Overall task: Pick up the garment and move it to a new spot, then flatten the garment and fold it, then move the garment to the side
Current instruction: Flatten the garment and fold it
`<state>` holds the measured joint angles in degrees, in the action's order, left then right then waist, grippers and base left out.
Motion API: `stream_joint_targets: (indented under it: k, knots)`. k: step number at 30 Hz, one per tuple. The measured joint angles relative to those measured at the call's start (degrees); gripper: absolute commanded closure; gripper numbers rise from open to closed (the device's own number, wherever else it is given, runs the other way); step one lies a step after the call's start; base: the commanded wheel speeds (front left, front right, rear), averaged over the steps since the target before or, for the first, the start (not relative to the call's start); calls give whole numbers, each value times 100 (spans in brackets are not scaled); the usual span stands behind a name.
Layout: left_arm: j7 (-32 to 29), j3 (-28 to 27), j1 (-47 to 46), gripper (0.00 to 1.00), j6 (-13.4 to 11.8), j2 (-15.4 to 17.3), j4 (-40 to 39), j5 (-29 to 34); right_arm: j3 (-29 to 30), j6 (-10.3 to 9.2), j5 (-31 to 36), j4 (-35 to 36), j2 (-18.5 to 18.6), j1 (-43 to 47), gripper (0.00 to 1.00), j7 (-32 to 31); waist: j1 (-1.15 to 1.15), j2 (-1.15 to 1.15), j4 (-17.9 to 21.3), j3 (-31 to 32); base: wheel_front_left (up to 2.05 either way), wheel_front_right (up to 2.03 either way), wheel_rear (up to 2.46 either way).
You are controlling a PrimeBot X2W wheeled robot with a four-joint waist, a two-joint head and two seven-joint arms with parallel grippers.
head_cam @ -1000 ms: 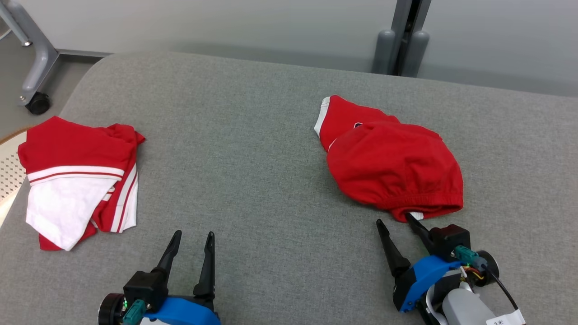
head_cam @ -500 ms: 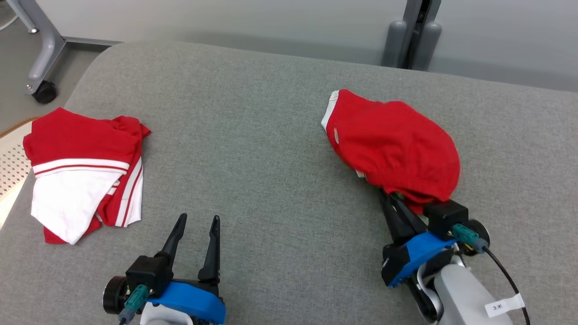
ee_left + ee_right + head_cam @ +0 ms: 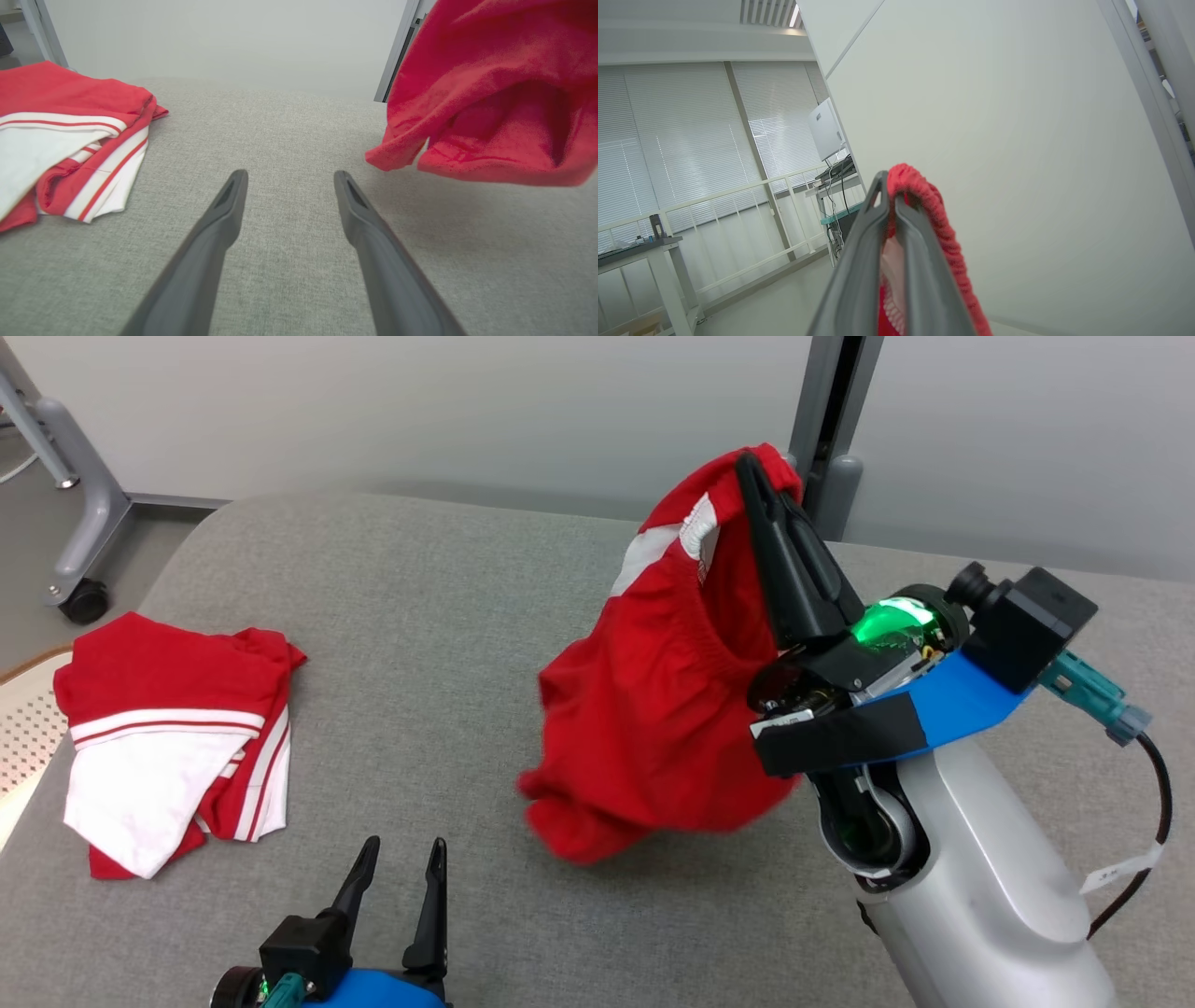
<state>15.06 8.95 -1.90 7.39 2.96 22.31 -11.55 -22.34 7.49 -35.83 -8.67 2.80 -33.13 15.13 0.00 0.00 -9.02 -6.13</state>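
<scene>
A red garment with white trim [image 3: 653, 709] hangs in the air above the grey padded table [image 3: 448, 616], clear of its surface. My right gripper [image 3: 761, 476] is raised high, fingers up, shut on the garment's elastic waistband [image 3: 920, 196]. In the left wrist view the hanging garment [image 3: 495, 93] fills the upper right. My left gripper [image 3: 401, 863] stays low at the table's near edge, open, with nothing between its fingers [image 3: 224, 210].
A folded red and white garment [image 3: 173, 728] lies at the table's left side. A grey post [image 3: 826, 420] stands behind the far edge, and a wheeled frame leg [image 3: 79, 523] stands on the floor at the far left.
My right gripper shut on the garment's waistband and lifted it off the table, swinging it up and toward the middle. The head camera shifted a little. The left gripper stayed put.
</scene>
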Motion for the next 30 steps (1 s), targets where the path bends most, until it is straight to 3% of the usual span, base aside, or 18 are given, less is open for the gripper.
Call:
stream_joint_targets:
  k: [4,8,14,15,16,17,22,27,30]
  knots:
    - [0,-62,71,0,0,-2,-11,-4,236,1,-76,-140,115,408,100,-1,0,0,160,32,0,0,0]
    - [0,-94,115,0,0,-1,-9,-7,494,0,-82,-948,644,1240,100,-2,0,0,315,40,0,0,0]
    - [0,-119,110,0,0,-2,-9,3,1028,0,133,-1991,951,1973,100,-1,0,0,515,32,0,0,0]
    - [0,-126,101,0,0,-2,-10,11,1062,-1,222,-2107,973,2009,57,-2,0,0,545,33,0,0,0]
    - [0,-132,84,0,0,-2,-10,23,1098,0,268,-2175,967,2035,38,-1,0,0,572,36,0,0,0]
    - [0,-140,71,0,0,-2,-13,44,1152,0,315,-2257,942,2040,0,-2,0,0,600,37,0,0,0]
    - [0,-186,58,0,0,-3,-11,62,1447,0,857,-2521,810,1982,0,-2,0,0,698,47,0,0,0]
    - [0,-177,2,0,0,-3,-5,65,2022,0,1695,-2256,557,1935,0,-1,0,0,727,26,0,0,0]
    - [0,-148,-39,0,0,-3,-7,58,2065,0,2024,-2112,354,2029,0,-1,0,0,723,21,0,0,0]
